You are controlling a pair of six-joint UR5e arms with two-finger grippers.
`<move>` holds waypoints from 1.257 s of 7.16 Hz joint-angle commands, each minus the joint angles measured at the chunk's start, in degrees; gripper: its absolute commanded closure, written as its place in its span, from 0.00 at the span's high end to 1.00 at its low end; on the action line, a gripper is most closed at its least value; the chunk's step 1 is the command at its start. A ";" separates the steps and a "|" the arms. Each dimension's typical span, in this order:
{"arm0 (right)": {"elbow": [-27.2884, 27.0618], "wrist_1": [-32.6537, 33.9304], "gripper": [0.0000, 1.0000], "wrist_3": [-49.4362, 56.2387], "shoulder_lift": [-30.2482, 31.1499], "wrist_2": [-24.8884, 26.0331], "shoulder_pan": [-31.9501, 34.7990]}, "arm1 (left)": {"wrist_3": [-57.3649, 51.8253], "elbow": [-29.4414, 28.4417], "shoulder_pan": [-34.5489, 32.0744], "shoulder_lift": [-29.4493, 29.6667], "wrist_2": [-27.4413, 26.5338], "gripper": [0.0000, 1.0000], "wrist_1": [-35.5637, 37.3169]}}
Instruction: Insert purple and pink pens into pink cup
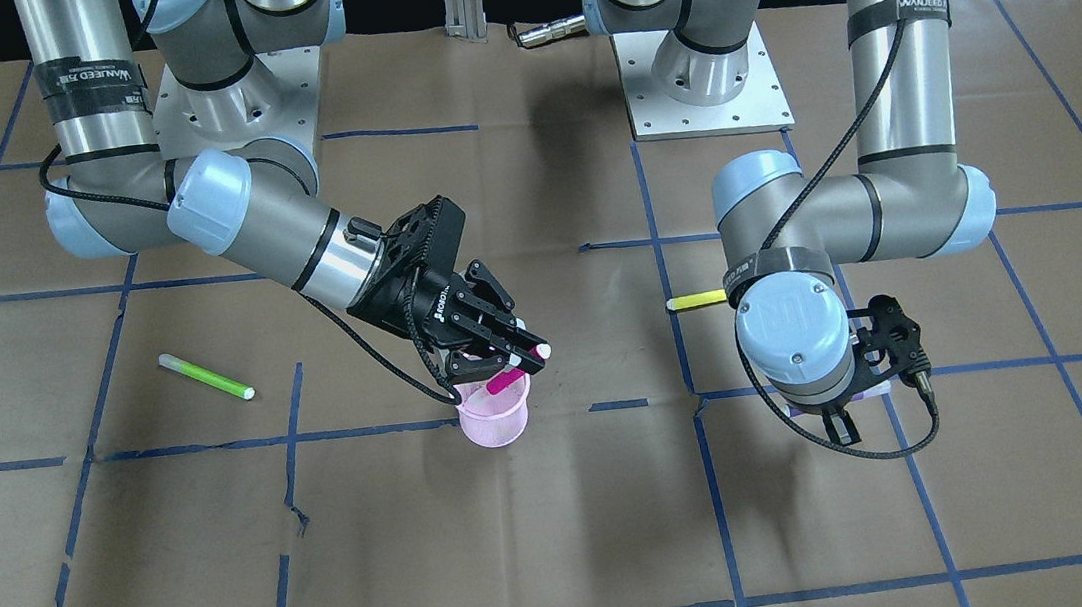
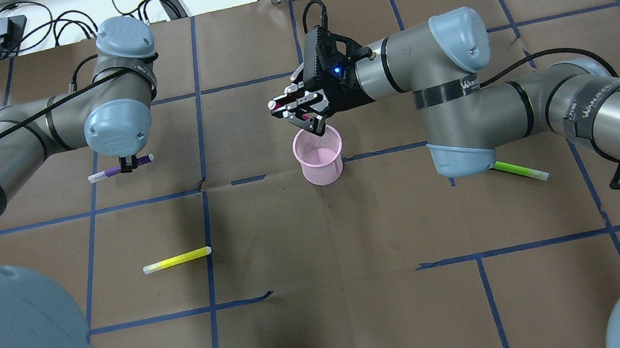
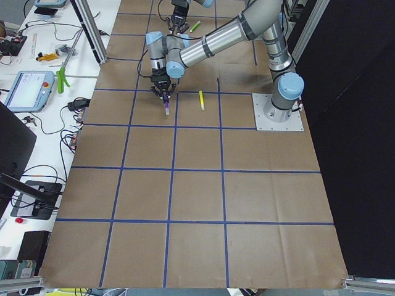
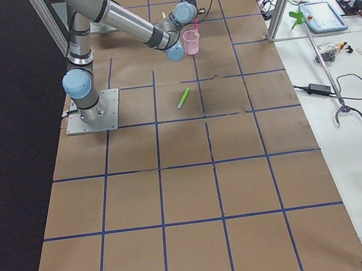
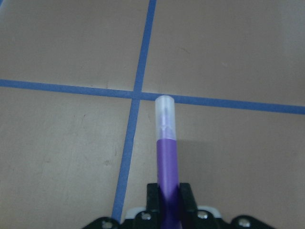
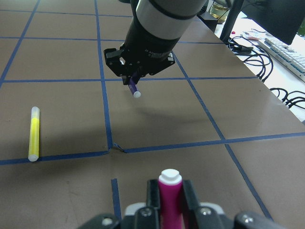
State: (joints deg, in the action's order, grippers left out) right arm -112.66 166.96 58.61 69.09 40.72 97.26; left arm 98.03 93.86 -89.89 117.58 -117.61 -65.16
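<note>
Here, pink pen to pink cup: the pink pen (image 1: 506,381) hangs on a steep slant with its white end up and its lower tip at the mouth of the pink cup (image 2: 318,160). I cannot tell whether the tip is already inside the rim. The drop looks to run almost straight down.
Right end effector (image 1: 517,361): pinching the pink pen near its upper part, right over the cup, so this arm is much the nearer one.
Left end effector (image 2: 126,165): clamped on the purple pen (image 5: 167,167) about mid-length. The pen's long axis lies nearly level, and it seems to hang just off the worktop (image 2: 371,315).
Purple pen to cup: well apart, out on the robot's left. It would likely have to travel across and be tipped upright before it goes in.
Cup: round, tapering toward the base, open on top and standing upright. The wall is a fine pink mesh that looks light and easy to nudge over.
Pens: slim, smooth plastic cylinders with pale, rounded caps.
Worktop: matte brown paper marked with a blue tape grid.
Other pens: a yellow pen (image 2: 176,260) and a green pen (image 2: 517,169) lie flat, apart from the cup.
</note>
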 commanded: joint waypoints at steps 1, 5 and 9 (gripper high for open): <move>-1.77 2.93 0.16 -3.13 0.26 -0.38 0.21 | -3.96 0.01 0.41 -6.88 1.07 0.00 -4.85; -4.13 4.16 0.17 -4.47 -0.09 0.50 2.23 | -13.52 -0.60 0.85 -19.72 12.63 0.00 -10.67; -4.58 5.39 0.17 -3.77 -0.97 0.41 0.04 | -21.99 -1.66 2.52 -22.74 23.19 0.00 -10.95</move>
State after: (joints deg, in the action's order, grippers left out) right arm -117.27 172.24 54.56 68.45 41.20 97.99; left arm 77.90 92.35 -87.54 95.27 -97.04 -76.08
